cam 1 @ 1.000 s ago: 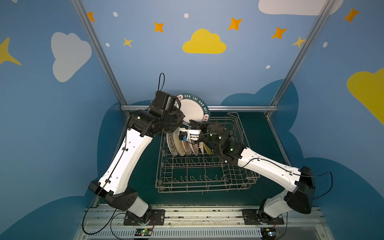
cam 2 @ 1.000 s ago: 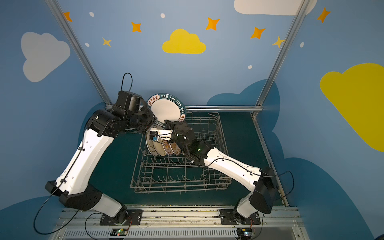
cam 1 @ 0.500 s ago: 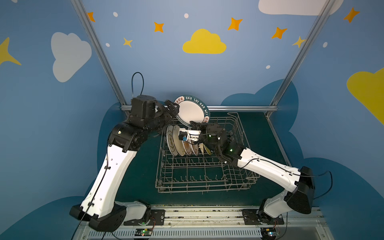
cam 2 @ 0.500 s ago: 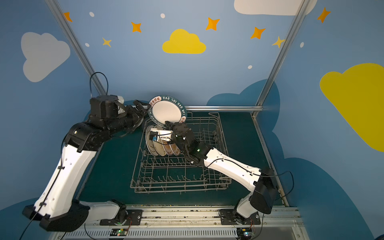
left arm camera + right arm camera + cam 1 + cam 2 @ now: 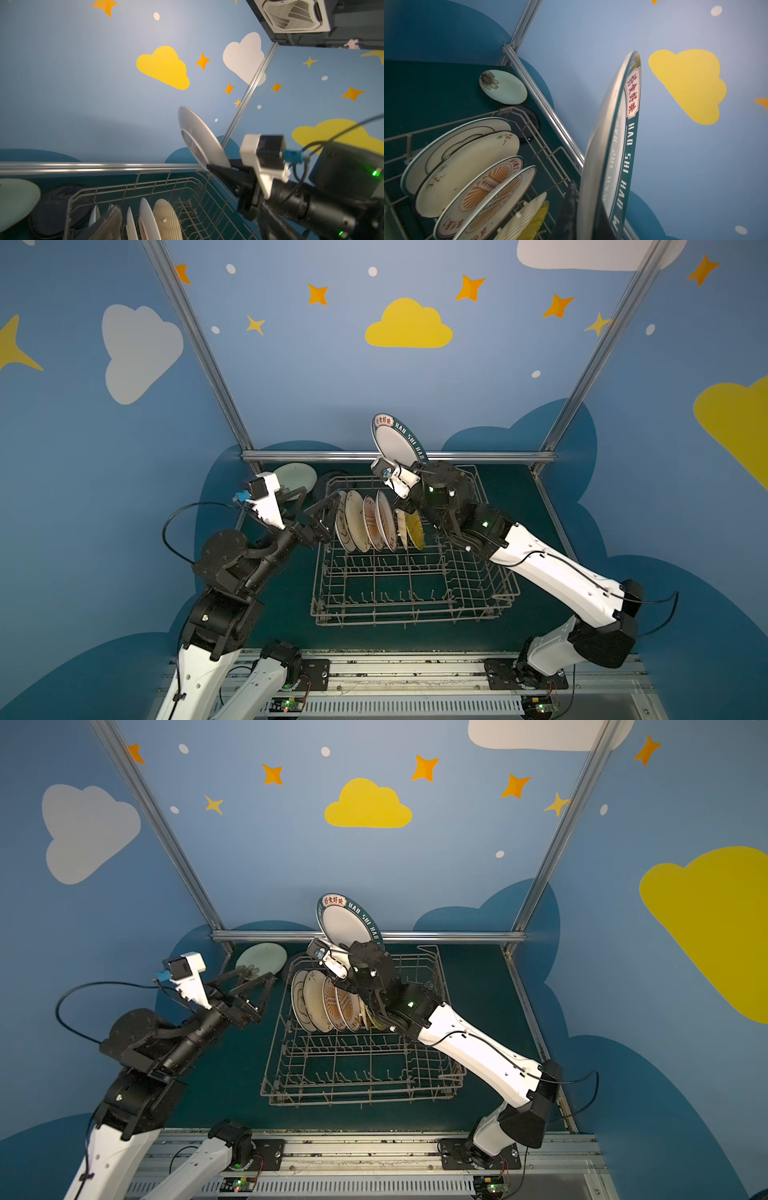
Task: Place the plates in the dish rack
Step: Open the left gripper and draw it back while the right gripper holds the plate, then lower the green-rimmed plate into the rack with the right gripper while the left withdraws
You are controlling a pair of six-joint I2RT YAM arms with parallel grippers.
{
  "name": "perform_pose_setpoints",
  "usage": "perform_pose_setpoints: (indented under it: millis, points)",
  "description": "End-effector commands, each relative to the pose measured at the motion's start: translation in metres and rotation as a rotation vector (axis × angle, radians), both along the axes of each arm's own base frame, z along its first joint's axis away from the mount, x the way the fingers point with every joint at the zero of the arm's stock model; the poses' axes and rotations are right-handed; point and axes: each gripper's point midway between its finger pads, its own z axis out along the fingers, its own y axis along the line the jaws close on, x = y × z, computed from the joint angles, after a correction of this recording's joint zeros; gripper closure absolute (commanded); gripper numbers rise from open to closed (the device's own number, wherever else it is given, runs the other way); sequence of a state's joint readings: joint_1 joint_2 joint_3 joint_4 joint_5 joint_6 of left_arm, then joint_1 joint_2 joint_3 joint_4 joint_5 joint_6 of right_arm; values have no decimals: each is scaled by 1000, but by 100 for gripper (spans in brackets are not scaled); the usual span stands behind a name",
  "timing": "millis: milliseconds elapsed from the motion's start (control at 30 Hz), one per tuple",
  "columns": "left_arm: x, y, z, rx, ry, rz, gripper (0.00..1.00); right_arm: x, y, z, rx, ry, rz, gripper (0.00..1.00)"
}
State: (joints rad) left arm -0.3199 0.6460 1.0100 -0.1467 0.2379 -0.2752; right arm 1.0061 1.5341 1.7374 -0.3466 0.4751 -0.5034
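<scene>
Top views: left gripper [image 5: 321, 493] released, withdrew; right gripper [image 5: 411, 466] holds plate [image 5: 394, 443].

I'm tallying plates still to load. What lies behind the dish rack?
Behind the dish rack, two plates lie flat on the table: a pale green floral plate and a black plate beside it. The rack's wires cover part of the black one.
</scene>
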Motion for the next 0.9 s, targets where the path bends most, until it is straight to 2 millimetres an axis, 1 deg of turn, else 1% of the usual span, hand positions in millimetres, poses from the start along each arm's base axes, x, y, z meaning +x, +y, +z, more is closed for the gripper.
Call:
perform_pose_setpoints:
  millis: [0, 100, 167, 233, 333, 400, 467, 567, 600, 633, 867]
  points:
    - [4, 3, -7, 60, -143, 38, 0, -6, -28, 15, 256, 249, -83, 100]
    - [8, 2, -36, 49, -134, 39, 0, -4, -37, 2, 365, 424, -91, 100]
    - [14, 9, -55, 58, -108, 92, 0, -1, -45, -9, 446, 558, -110, 100]
    - [15, 13, -65, 64, -89, 106, 0, -2, -49, -19, 505, 655, -118, 100]
    - [11, 13, -70, 118, -76, 105, 0, 3, -57, -35, 510, 696, -177, 100]
    - [14, 17, -72, 95, -66, 124, 0, 8, -62, -49, 506, 727, -212, 100]
    - [15, 14, -71, 66, -57, 105, 0, 12, -60, -61, 515, 772, -219, 100]
    - [20, 11, -74, 48, -31, 83, 0, 20, -62, -79, 515, 788, -260, 100]
    - [18, 6, -74, 49, -29, 49, 0, 23, -62, -84, 520, 796, -271, 100]
    - [18, 6, -74, 49, -26, 45, 0, 26, -62, -89, 523, 807, -278, 100]
    - [17, 6, -73, 34, -30, 46, 0, 45, -62, -118, 506, 846, -321, 100]
